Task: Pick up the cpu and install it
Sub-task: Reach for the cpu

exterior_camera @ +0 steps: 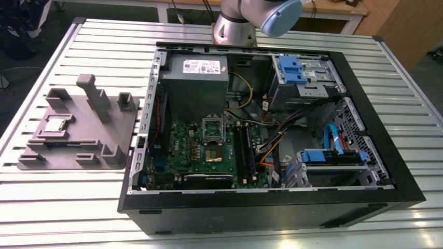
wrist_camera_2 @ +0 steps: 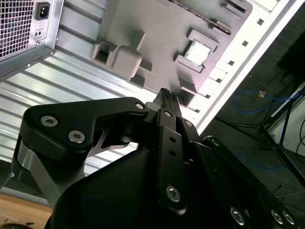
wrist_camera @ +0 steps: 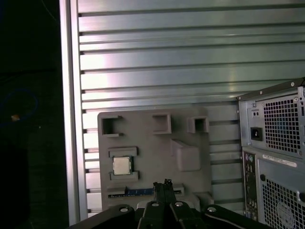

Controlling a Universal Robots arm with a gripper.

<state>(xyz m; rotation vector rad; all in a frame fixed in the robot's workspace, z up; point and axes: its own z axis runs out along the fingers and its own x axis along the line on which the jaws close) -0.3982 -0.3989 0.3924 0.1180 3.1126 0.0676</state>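
Observation:
The cpu is a small silvery square chip lying in a recess of the grey fixture tray, at the exterior view's left of the open computer case. Both wrist views look down on the cpu from well above, framed by grey blocks. My gripper hangs high over the tray's edge, apart from the chip, with its black fingers together and nothing between them. The green motherboard lies inside the case with its dark square socket near the middle.
The black case holds a grey power supply, blue drive brackets and loose cables. Its rear panel stands beside the tray. The tray carries upright grey posts. Everything rests on a ribbed aluminium table.

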